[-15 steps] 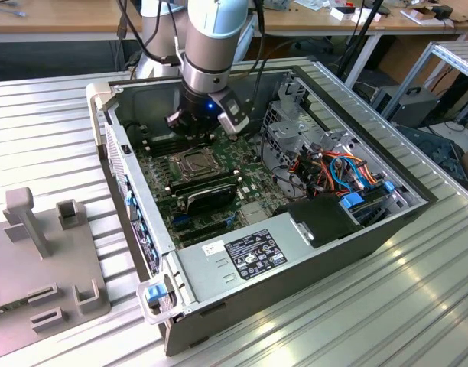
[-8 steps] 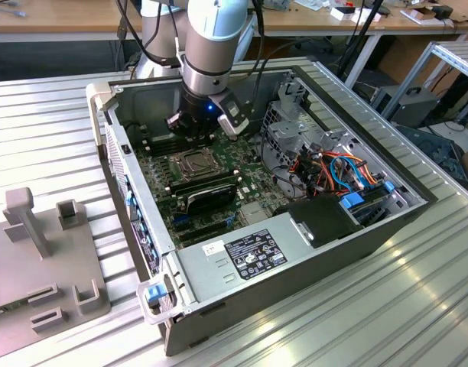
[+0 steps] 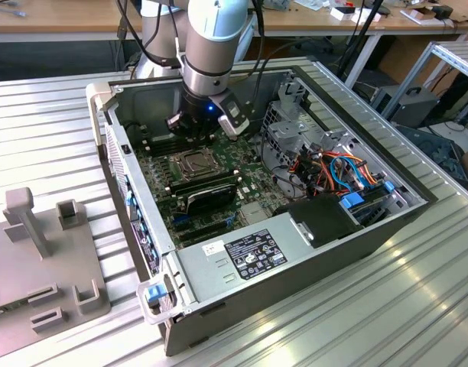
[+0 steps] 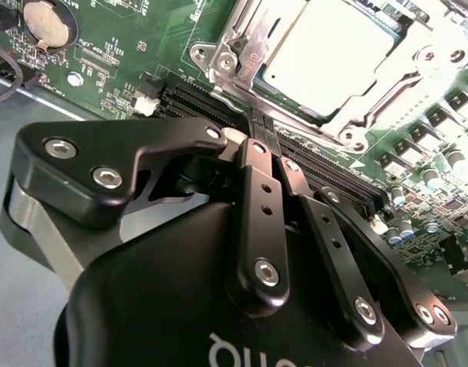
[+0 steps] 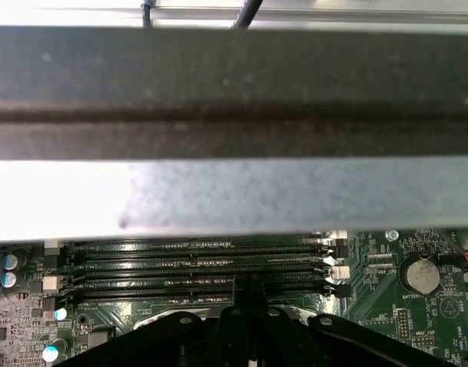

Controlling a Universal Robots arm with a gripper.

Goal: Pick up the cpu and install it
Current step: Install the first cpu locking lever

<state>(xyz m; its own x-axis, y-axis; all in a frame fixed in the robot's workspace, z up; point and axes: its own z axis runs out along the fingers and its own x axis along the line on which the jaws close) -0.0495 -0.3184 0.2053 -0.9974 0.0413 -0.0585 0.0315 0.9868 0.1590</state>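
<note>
Gripper (image 4: 255,131) sits low inside the open computer case (image 3: 356,237), fingers (image 4: 253,222) pressed together with no gap at the tips, nothing held between them. Tips are down over the memory slots (image 5: 196,267), touching or just above them; can't tell which.

Just past the fingertips in the second wrist view: cpu (image 4: 329,53), dull silver top, lying flat inside the socket frame (image 4: 242,57). Metal frame surrounds it on all sides that show. Gripper is apart from the chip, not touching it. In the exterior view the same socket (image 3: 194,162) is right next to the gripper (image 3: 194,130), on the motherboard (image 3: 253,183).

Off to one side of the fingers in both wrist views: round coin cell battery (image 4: 45,21) on the green board. Beyond the slots in the first wrist view: grey case wall (image 5: 234,195), close to the gripper.

Farther from the gripper in the exterior view: black oblong card (image 3: 207,200) beyond the socket, then the power supply (image 3: 242,256) with its label, and a bundle of orange and blue cables (image 3: 345,172) by the drive cage.

Outside the case: ribbed aluminium table (image 3: 417,306), grey fixture plate (image 3: 43,260) with upright blocks, well apart from the gripper.
</note>
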